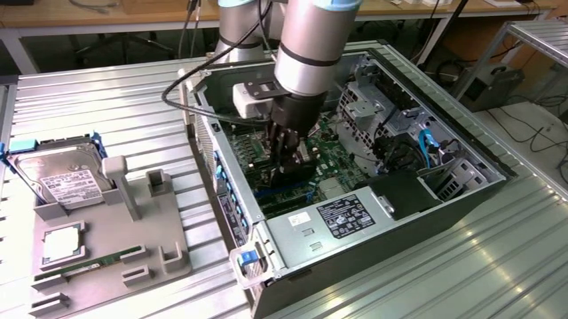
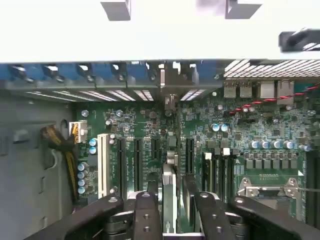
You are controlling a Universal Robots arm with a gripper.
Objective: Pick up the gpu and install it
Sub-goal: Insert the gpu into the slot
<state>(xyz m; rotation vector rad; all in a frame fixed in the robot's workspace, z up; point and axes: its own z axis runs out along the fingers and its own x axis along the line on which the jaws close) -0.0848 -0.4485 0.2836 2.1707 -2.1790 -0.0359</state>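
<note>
Black, slim gpu card (image 2: 169,200) stands edge-on between the dark gripper (image 2: 170,200) fingers, which flank it loosely, lined up over a green motherboard (image 2: 240,145) slot for seating inside the open computer case (image 1: 461,199).

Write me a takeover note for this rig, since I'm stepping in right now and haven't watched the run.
Gripper: down inside the open PC case, straddling the gpu; whether it grips the card cannot be told.
Gpu: standing on edge among the motherboard expansion slots, in line with them.
Done: the card is picked up and brought into the case.
Left: confirm that it is fully seated; the pictures do not settle this.
Untouched on the grey holder: hard drive, RAM stick.
</note>
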